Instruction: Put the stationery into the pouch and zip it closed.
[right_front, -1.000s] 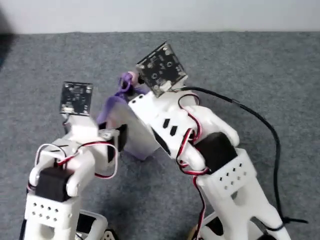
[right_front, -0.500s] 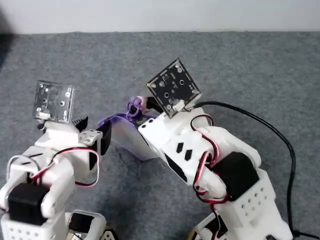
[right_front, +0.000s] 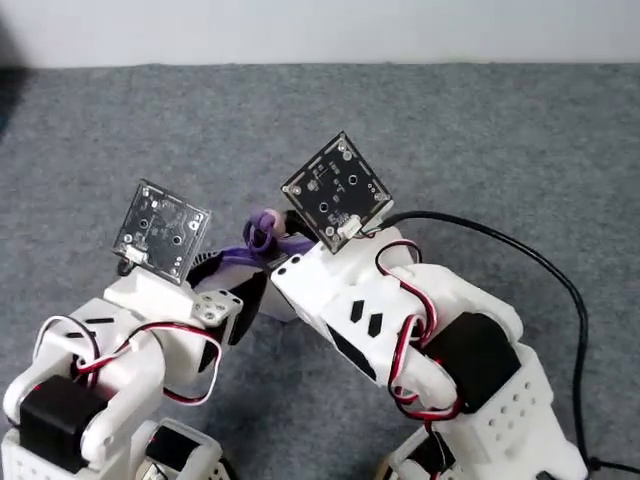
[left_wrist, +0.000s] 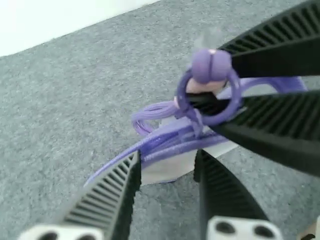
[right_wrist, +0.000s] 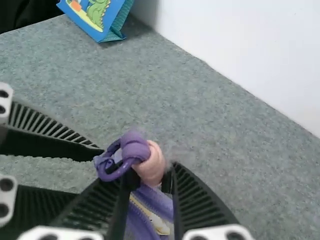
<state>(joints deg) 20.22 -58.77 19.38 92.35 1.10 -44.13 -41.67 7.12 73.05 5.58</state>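
Note:
The purple pouch (right_front: 238, 256) hangs above the grey carpet between my two arms, largely hidden under them. Its zipper edge (left_wrist: 165, 142) runs between the fingers of my left gripper (left_wrist: 167, 160), which stands open around the pouch's end. My right gripper (right_wrist: 147, 177) is shut on the zipper pull, a purple cord loop (right_wrist: 117, 157) with a purple bead (left_wrist: 211, 65) and a pink bead (right_wrist: 150, 162). In the left wrist view the right gripper (left_wrist: 210, 80) pinches that loop just above the pouch. From above, the cord (right_front: 263, 232) peeks out beside the right arm's camera board.
A blue bag with a green dinosaur (right_wrist: 95, 15) stands by the white wall at the carpet's far edge. A black cable (right_front: 520, 260) trails from the right arm across the carpet. Open carpet lies beyond and to the right of the arms.
My left arm swung out to the left, then came back in to the pouch's end. My right arm drew the zipper pull toward the near side, and the pouch sank lower.

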